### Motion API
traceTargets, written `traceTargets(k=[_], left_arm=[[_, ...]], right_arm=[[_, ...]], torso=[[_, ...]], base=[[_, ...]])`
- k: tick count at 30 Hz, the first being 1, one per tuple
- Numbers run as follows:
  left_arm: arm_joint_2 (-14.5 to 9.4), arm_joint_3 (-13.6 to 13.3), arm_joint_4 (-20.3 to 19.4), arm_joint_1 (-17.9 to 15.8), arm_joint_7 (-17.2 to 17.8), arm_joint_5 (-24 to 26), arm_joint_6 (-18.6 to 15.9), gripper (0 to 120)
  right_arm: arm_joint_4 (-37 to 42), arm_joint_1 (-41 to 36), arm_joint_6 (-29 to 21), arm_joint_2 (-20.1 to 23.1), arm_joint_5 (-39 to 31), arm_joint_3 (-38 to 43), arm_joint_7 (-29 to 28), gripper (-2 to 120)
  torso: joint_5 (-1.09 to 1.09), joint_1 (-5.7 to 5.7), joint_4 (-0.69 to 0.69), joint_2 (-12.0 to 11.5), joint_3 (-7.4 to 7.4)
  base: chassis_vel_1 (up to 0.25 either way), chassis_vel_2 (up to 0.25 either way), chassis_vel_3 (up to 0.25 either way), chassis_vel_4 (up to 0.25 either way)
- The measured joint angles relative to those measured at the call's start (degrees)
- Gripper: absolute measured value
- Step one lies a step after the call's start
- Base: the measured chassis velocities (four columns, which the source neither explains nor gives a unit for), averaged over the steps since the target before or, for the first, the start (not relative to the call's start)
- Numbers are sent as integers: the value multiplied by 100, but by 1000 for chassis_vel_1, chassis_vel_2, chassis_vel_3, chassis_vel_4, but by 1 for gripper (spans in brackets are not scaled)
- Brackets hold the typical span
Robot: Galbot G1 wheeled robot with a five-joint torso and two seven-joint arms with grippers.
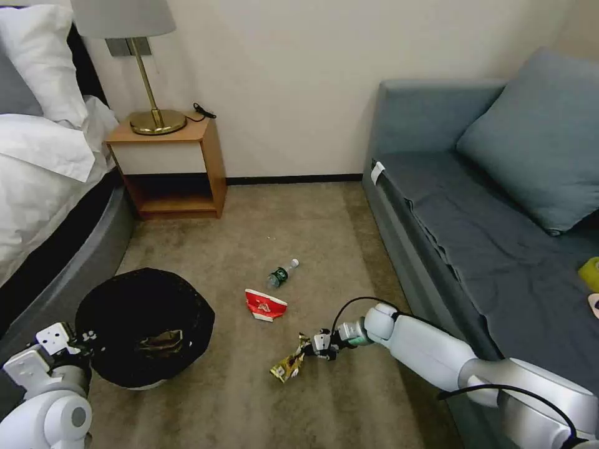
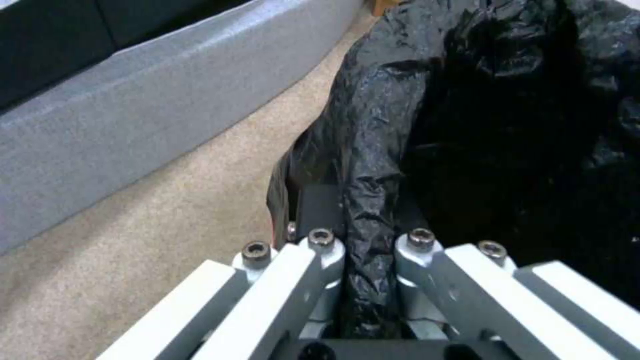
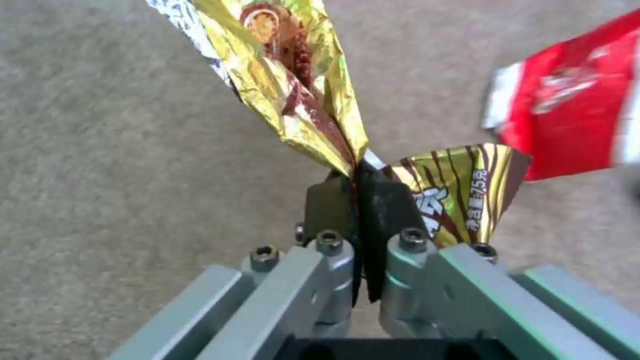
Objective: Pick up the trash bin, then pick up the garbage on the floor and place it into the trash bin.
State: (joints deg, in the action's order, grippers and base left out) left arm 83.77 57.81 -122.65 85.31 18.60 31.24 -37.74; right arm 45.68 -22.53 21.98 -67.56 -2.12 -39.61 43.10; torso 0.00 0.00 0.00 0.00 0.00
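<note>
Here we pinch the gold wrapper (image 3: 300, 90) in our right gripper (image 1: 319, 347) above the carpet; our left gripper (image 2: 363, 240) clamps the trash bin (image 1: 145, 324) rim. The thin foil could slip free.

Illegible print on gold wrapper (image 3: 460, 190)

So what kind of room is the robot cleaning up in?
Probably a bedroom or hotel room. There's a bed with white pillows, a wooden nightstand with a brass lamp on it, and a grey-blue sofa by the carpet.
</note>
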Motion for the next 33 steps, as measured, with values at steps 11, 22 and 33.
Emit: traceTargets(k=[11,22,33], left_arm=[[-43,-9,-14,11,3,13,-11,3],[-55,-52,-90,42,6,13,-22,3],[-4,-104,-166,54,12,1,-30,3]], right_arm=[[596,209,-22,466,-482,316,-14,0],[1446,337,-276,825,-1084,485,-146,0],[3118,559,-851,1152,-2102,517,-620,0]], torso=[[0,0,-1,0,0],[0,0,-1,0,0],[0,0,0,0,-1]], base=[[0,0,0,0],[0,0,0,0],[0,0,0,0]])
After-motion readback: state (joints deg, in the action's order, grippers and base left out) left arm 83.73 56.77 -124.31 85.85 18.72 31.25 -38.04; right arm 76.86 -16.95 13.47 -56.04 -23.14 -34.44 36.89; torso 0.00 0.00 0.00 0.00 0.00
